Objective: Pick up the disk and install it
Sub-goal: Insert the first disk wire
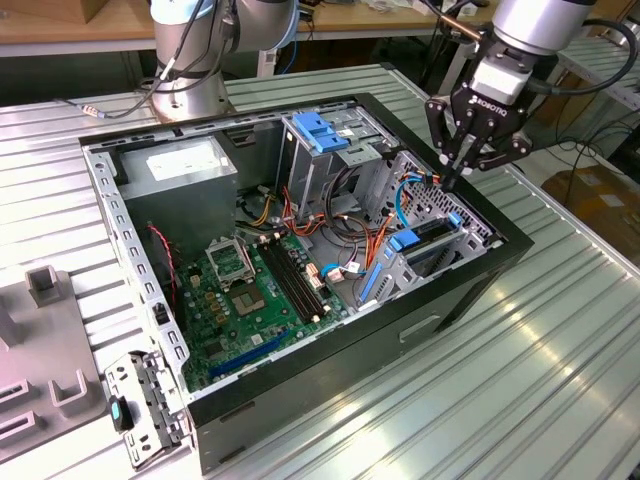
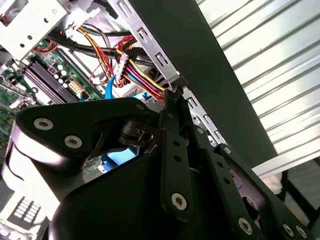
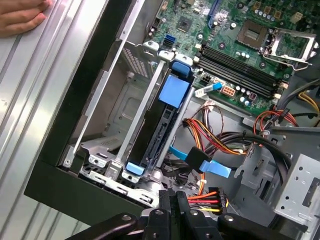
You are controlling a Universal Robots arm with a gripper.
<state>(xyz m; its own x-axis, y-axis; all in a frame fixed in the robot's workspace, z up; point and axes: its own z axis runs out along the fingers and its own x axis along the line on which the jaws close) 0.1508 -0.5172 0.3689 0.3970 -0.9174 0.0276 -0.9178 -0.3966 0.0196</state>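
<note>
Surface (image 1: 560, 330): ribbed metal, carrying 1 open computer case (image 1: 420, 330). Motherboard (image 1: 250, 290) on case floor. Disk (image 3: 161, 127): seated edge-on in drive cage at case corner. Tool (image 1: 452, 180): fingers together, empty, poised just above cage cables. Hand (image 3: 20, 17) resting on surface.

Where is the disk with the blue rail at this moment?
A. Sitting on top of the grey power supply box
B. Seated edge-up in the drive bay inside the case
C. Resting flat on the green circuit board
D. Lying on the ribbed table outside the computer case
B. The disk stands edge-up in the metal drive bay of the case, with the gripper above that corner, its fingers drawn together.
</note>
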